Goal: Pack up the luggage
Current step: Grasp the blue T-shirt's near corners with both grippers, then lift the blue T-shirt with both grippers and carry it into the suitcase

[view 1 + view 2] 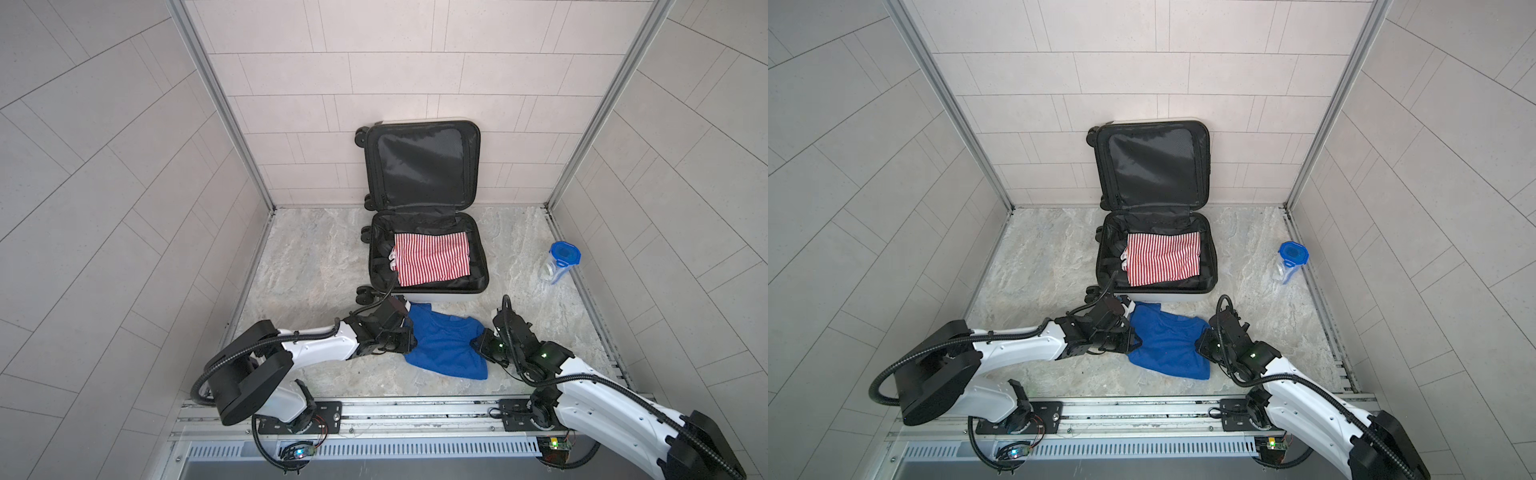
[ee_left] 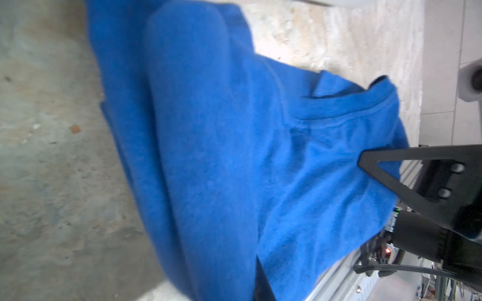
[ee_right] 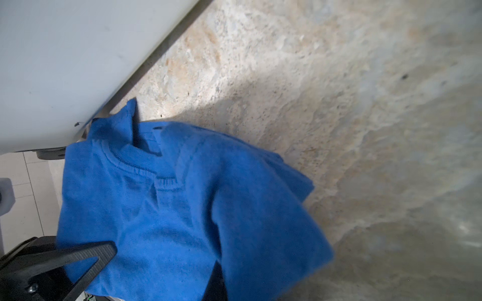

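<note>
The luggage lies open near the back wall. Its black-lined lid leans upright, and a red-and-white striped garment lies in the lower half. A folded blue shirt lies on the table just in front of the white shell. My left gripper is open around the shirt's left edge. My right gripper is open around its right edge. Cloth hides part of both pairs of fingers.
A clear jar with a blue lid stands at the right of the table, near the side wall. Tiled walls close the table in on three sides. A metal rail carrying the arm bases runs along the front edge.
</note>
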Robot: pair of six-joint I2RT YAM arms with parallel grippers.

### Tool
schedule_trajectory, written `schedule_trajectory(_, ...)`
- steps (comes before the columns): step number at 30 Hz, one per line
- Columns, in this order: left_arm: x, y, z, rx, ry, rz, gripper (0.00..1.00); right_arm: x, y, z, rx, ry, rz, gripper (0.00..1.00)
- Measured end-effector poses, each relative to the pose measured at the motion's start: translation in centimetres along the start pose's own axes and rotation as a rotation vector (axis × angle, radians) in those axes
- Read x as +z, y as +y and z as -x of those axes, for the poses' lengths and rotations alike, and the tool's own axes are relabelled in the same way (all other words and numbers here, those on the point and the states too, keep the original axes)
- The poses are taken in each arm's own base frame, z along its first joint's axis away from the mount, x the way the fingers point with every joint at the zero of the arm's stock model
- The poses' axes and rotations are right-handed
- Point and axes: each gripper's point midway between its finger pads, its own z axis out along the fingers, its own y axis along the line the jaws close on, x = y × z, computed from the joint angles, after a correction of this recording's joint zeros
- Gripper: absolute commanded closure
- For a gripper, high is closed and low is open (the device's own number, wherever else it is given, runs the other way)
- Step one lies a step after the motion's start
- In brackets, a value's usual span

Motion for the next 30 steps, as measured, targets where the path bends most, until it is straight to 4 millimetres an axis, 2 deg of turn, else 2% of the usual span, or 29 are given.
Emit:
schedule_trajectory(5, -1.4, -2.1, 0.6, 0.042, -0.021, -0.017, 1.0, -1.3, 1.7, 0.6, -0.022, -0.009, 0.029, 1.0)
schedule_trajectory(16, -5.0, -5.2, 2.4, 0.121, -0.088, -0.023, 1.0, -5.1, 5.4, 2.3, -0.108, -0.055, 0.093, 1.0)
schedule_trajectory(25, -9.2, -7.3, 5.0, 0.183, -0.193, -0.013, 1.0, -10.5, 11.2, 4.9, -0.233, -0.143, 0.19, 1.0)
schedule_trajectory(30, -11.8, -8.8, 7.5, 0.217, -0.301, -0.007, 1.0, -11.7, 14.1, 6.7, -0.291, -0.167, 0.194, 1.0)
